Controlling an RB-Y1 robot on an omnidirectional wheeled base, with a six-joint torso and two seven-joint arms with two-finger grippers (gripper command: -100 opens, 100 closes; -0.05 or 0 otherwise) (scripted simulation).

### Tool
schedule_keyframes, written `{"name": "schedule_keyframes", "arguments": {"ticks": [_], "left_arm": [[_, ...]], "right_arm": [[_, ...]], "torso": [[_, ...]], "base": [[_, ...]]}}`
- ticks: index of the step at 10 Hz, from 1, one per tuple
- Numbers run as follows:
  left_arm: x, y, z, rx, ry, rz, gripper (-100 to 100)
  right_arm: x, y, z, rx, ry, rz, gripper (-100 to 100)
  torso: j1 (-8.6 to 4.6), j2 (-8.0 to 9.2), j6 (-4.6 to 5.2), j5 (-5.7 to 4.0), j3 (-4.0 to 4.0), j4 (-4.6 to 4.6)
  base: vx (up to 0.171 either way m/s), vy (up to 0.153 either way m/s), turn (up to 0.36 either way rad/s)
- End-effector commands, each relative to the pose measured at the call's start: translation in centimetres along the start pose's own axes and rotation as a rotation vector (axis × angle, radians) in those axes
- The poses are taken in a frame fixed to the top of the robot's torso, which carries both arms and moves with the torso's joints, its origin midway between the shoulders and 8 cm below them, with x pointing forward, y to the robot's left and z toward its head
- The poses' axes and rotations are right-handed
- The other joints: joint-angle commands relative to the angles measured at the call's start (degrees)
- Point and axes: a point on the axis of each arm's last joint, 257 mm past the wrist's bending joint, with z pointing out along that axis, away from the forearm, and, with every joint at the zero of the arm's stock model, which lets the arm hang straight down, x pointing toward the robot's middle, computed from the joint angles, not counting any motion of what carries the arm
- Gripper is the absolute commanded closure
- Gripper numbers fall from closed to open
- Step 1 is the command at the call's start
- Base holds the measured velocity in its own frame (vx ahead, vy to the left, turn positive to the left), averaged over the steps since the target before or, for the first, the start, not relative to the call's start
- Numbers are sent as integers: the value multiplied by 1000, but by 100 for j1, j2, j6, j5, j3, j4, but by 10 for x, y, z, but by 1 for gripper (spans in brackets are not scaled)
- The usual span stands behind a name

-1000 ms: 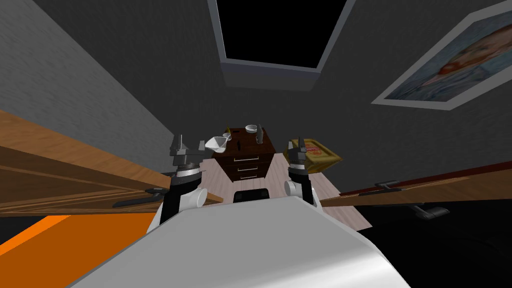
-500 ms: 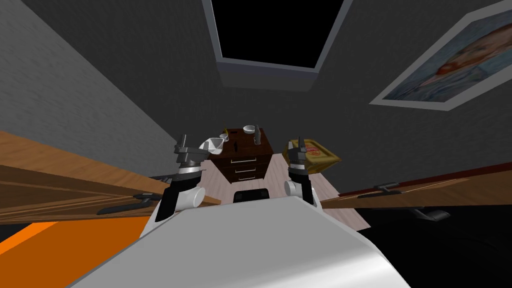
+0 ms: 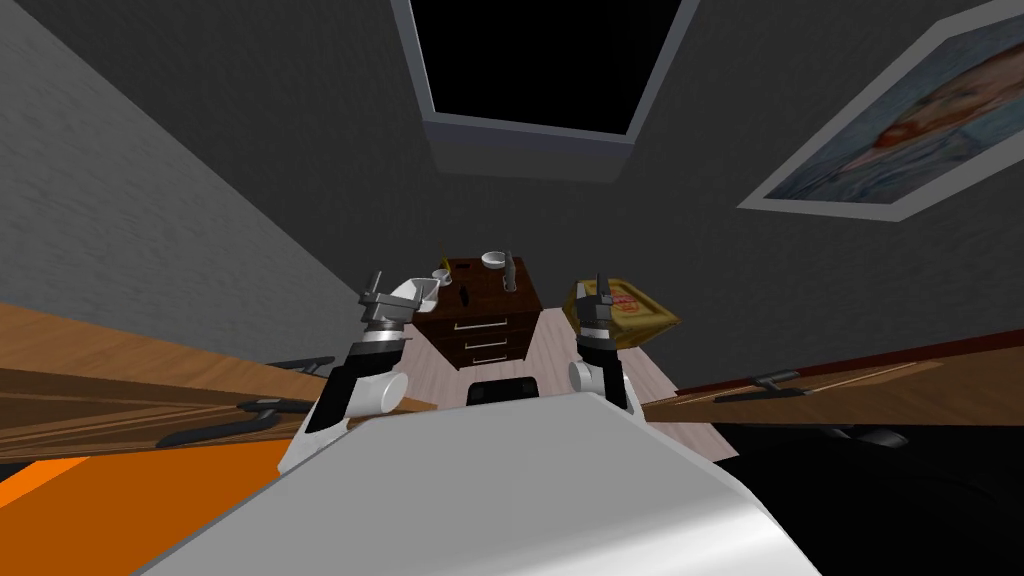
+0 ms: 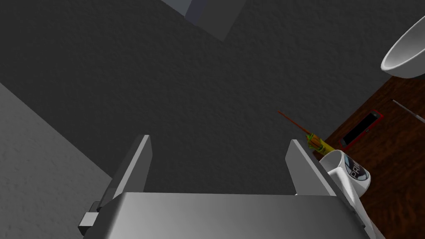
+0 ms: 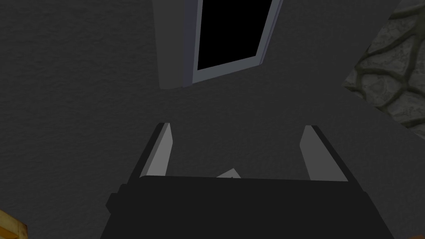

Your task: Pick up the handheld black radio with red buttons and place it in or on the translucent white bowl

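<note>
A dark brown dresser (image 3: 487, 322) stands ahead against the wall. On its top (image 4: 394, 166) lie a flat black device edged in red (image 4: 360, 129), a white bowl (image 4: 404, 54) (image 3: 492, 259), a white mug (image 4: 348, 173) and a dark grey handheld thing with a thin rod (image 3: 509, 272). I cannot tell which of the two dark things is the radio. My left gripper (image 3: 378, 292) (image 4: 218, 143) hangs open and empty off the dresser's left corner, beside the mug. My right gripper (image 3: 598, 290) (image 5: 236, 126) is open and raised to the dresser's right.
A white cone-shaped thing (image 3: 424, 291) sits at the dresser's near left corner. A yellow pack (image 3: 628, 311) lies right of the dresser. Wooden doors with dark handles stand open at the left (image 3: 120, 370) and right (image 3: 850, 380). A thin orange-yellow stick (image 4: 312, 137) leans by the mug.
My body has shifted, so the dresser has drifted slightly left in the head view. My left gripper has turned and moved inward toward the dresser's left corner. The right arm has kept its pose.
</note>
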Motion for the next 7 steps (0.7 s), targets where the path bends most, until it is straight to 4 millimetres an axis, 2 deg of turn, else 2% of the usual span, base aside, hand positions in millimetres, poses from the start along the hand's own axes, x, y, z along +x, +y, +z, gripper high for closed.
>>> {"name": "schedule_keyframes", "arguments": {"ticks": [1, 7], "left_arm": [[-10, 11, 2, -45, -21, -70, -100], [-37, 39, 4, -157, -100, -278, -100]], "right_arm": [[0, 0, 0, 0, 0, 0, 0], [0, 0, 0, 0, 0, 0, 0]], "torso": [[0, 0, 0, 0, 0, 0], [-2, 3, -1, -1, 1, 0]], "base": [[48, -68, -13], [40, -60, -5]]}}
